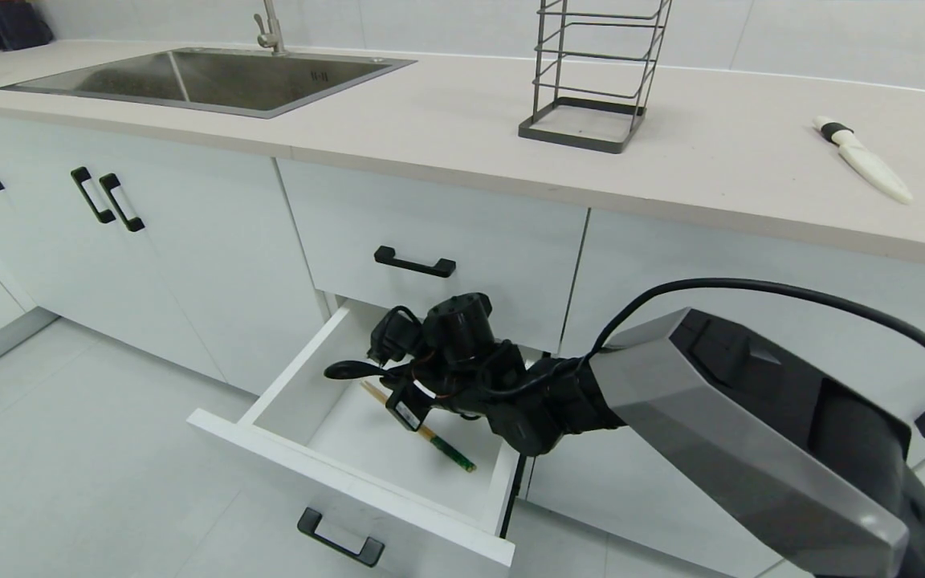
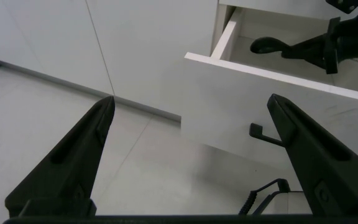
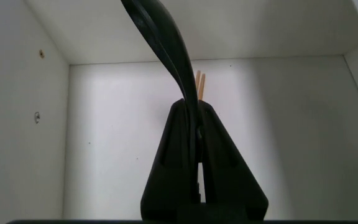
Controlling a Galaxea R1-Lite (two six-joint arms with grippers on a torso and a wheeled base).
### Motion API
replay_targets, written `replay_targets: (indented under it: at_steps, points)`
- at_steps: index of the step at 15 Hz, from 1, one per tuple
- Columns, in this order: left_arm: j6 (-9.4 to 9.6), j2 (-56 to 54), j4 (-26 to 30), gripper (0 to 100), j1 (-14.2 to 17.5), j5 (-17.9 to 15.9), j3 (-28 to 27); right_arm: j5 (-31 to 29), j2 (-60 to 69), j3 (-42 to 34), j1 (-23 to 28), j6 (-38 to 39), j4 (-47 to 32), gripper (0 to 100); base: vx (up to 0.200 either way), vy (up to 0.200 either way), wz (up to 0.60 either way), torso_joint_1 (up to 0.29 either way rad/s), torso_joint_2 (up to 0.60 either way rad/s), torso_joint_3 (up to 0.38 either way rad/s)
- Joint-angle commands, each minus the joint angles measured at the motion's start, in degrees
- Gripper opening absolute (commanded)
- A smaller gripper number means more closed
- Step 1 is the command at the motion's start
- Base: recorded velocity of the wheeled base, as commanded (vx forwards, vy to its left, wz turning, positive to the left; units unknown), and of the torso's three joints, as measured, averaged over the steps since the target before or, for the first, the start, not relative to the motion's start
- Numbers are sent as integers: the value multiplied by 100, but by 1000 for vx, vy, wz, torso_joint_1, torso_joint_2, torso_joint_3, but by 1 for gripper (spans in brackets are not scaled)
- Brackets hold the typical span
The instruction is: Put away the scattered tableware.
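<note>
While the right hand (image 3: pixel 193 115) pinches a black spoon (image 3: pixel 160 37) tight — chopsticks (image 1: pixel 422 429) lie beneath.

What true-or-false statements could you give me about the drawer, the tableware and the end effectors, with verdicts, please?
1. The right end effector holds a black spoon over the open drawer. True.
2. There is nothing inside the drawer. False: a pair of chopsticks lies on its floor.
3. The white knife lies in the sink. False: it lies on the countertop, to the right of the wire rack.
4. The left end effector is open and holds nothing. True.
</note>
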State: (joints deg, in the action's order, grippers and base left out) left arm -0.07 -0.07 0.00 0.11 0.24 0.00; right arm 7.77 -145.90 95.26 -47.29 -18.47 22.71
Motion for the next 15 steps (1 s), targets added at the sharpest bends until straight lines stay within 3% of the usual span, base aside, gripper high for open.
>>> replay_targets:
  at_steps: [1,15]
  points:
    - [-1,7,0,100,7,2,0,-47,-185,142,18,1,-91,0,0,0,0,0,0,0]
    - [-1,7,0,100,-2,2,0,-346,-861,854,18,36,-461,0,0,0,0,0,0,0]
